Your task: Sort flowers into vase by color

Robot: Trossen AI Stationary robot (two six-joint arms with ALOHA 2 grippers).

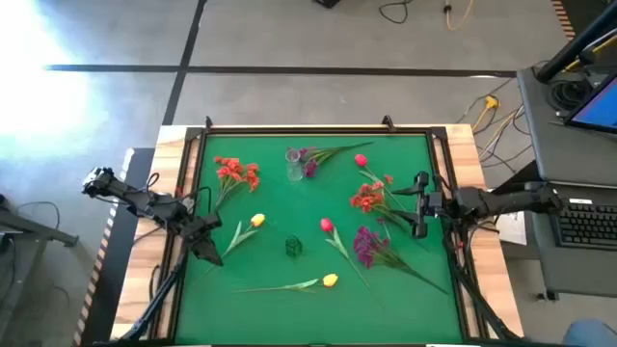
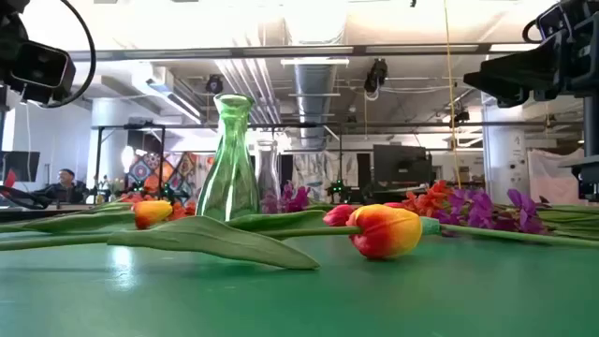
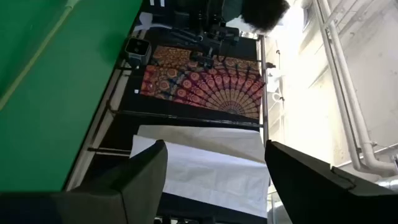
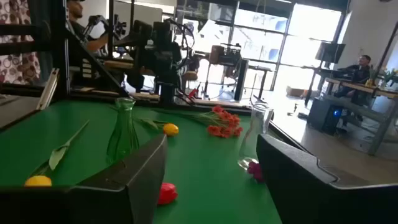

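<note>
Pictured above the green table (image 1: 318, 299): flowers (image 1: 371, 198) scattered loose, none yet in the clear vase (image 1: 294, 164) near the far edge, a purple spray (image 1: 308, 166) lying beside it. Left gripper (image 1: 205, 241) and right gripper (image 1: 419, 204) hovered at opposite sides, jaws spread, apparently empty, seemingly poised for a first pick.

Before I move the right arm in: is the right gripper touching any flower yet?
Apart. The right wrist view shows the right gripper open with nothing between its fingers, raised above the green table, with the red tulip lying below it.
</note>
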